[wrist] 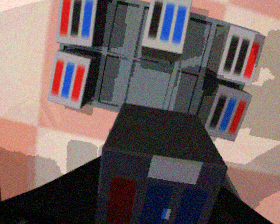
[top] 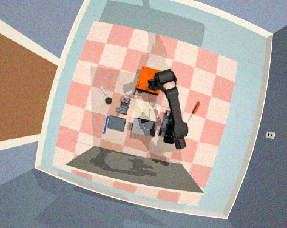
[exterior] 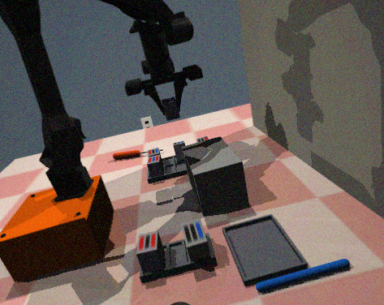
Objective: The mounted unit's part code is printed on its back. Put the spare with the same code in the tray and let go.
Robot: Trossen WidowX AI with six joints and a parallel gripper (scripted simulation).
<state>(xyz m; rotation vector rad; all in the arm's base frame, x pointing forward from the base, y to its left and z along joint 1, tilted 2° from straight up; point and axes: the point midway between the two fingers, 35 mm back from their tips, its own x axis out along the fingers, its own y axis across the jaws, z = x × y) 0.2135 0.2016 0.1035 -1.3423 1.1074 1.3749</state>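
My gripper (exterior: 172, 112) (wrist: 150, 171) is shut on a dark block-shaped spare (exterior: 170, 105) (wrist: 158, 132), its face showing one red and two blue bars in the wrist view. It hangs above the spares rack (exterior: 167, 176) (wrist: 153, 82), clear of it. Several other spares with coloured bars stand there, among them a black-blue-blue one (wrist: 167, 22) and a red-blue-red one (wrist: 68, 80). The empty grey tray (top: 116, 123) (exterior: 265, 247) lies flat. A smaller rack (exterior: 177, 264) beside it holds two barred units, red-black-red (exterior: 149, 241) and black-black-blue (exterior: 194, 231). I cannot tell which unit is the mounted one.
A tall grey box (top: 141, 127) (exterior: 222, 186) stands between the spares rack and the tray. A blue rod (top: 105, 125) (exterior: 303, 276) lies along the tray. An orange box (top: 144, 77) (exterior: 45, 219) is under the arm's base. A screwdriver (top: 196, 107) (exterior: 127, 155) and an upright grey panel (exterior: 346, 81) are also there.
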